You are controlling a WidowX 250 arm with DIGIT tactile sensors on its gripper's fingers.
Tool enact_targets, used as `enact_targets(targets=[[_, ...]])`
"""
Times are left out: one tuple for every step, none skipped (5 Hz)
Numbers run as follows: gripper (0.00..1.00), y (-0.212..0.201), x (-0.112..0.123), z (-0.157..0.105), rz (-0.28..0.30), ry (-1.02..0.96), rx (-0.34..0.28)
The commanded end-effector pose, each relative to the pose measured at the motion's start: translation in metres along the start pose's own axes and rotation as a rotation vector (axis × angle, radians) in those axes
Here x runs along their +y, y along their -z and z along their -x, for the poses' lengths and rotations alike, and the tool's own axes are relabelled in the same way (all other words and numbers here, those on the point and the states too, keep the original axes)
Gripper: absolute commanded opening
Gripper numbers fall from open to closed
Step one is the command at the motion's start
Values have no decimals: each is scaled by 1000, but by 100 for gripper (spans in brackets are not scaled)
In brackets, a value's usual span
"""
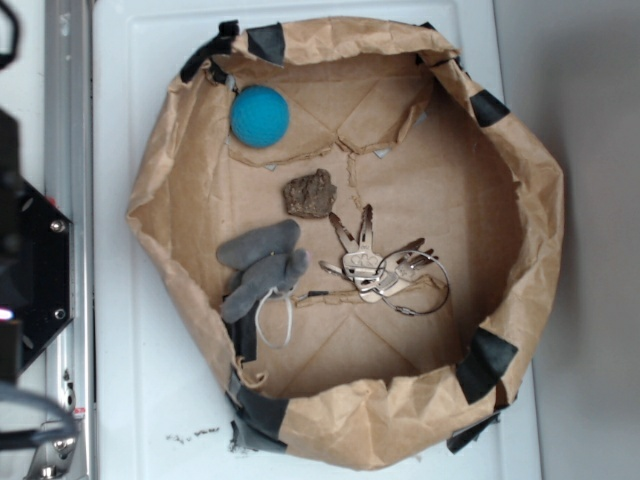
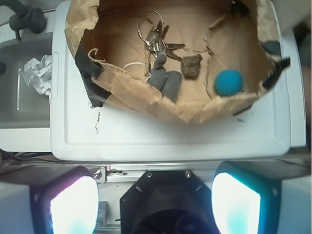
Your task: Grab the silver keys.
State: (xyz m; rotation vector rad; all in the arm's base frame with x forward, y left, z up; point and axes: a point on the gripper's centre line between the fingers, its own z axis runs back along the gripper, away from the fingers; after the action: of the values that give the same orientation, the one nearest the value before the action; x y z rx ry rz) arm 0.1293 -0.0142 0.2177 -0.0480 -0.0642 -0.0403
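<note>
A white table [image 1: 130, 400] is seen from above in the exterior view, and on it a wide, shallow bin made of crumpled brown paper [image 1: 530, 240] is set, its folded rim patched at several places with strips of black tape [image 1: 485, 365]. In the wrist view the same paper bin [image 2: 122, 92] lies beyond the gripper [image 2: 156, 202], across a bare stretch of the white surface. The gripper is seen at the bottom edge of that view, and its two pale fingers [image 2: 73, 204] are held wide apart with nothing between them, well away from everything in the bin. Inside the bin, a grey plush toy [image 1: 262, 265] is laid left of centre, with a white loop [image 1: 273, 320] hanging from its lower end. A blue ball [image 1: 260, 116] is placed near the upper left wall, apart from the other things. A brown rock-like lump [image 1: 309, 194] is found just above the middle of the floor. The silver keys [image 1: 375, 262] are spread on the bin's floor just right of the plush toy and just below the brown lump, fanned out on their rings, with a large thin wire ring [image 1: 420, 285] lying at their right side.
</note>
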Motion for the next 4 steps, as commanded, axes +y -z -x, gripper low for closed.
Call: enact_targets(targets=[[100,4,-8,-52,40,63,16],[100,2,-15,-82,79,36,32],[100,19,-9,-109,117,153,-82],[100,44,8,-128,162,231,-165]])
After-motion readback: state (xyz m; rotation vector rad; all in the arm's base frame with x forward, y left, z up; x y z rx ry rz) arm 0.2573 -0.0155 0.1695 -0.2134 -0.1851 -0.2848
